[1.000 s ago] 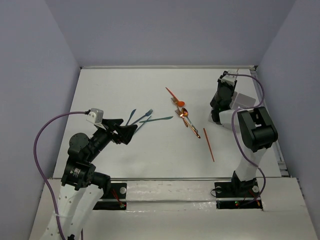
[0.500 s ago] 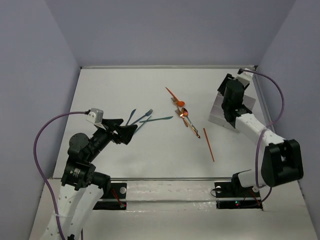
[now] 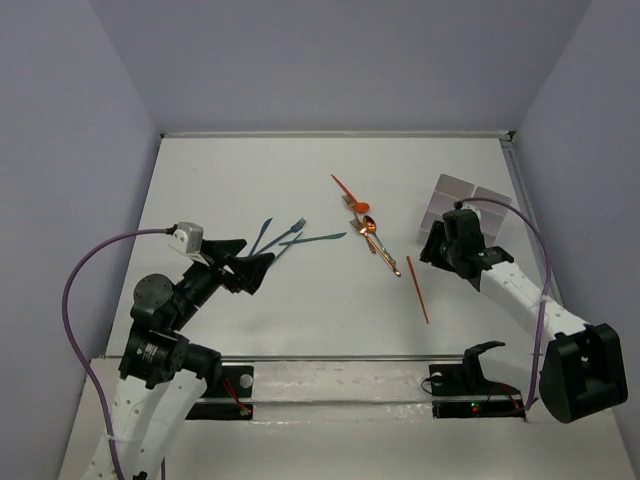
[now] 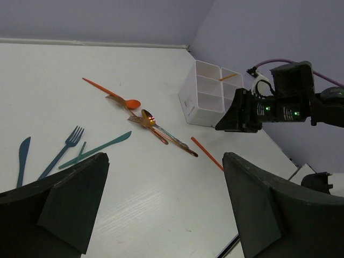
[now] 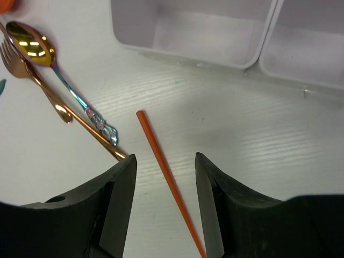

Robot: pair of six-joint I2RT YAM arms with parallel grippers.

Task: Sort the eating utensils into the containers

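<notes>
My right gripper (image 3: 430,249) is open and empty, low over the table just in front of the white six-compartment tray (image 3: 478,197). In the right wrist view its fingers (image 5: 124,177) straddle a thin orange utensil handle (image 5: 167,180) without touching it; the same handle lies left of the gripper in the top view (image 3: 417,289). A copper, orange and iridescent cluster (image 3: 366,226) lies mid-table. Teal and blue utensils (image 3: 290,238) lie ahead of my left gripper (image 3: 252,268), which is open and empty. An orange utensil (image 4: 228,77) rests in a tray compartment.
The tray's near wall (image 5: 188,54) is just beyond my right fingertips. An iridescent spoon (image 5: 32,46) and a copper fork (image 5: 15,63) lie to their left. A raised rail (image 3: 540,250) edges the table at right, grey walls all round.
My right arm has swung from above the tray down and forward to the table in front of it, over the orange handle. The left arm has barely moved.
</notes>
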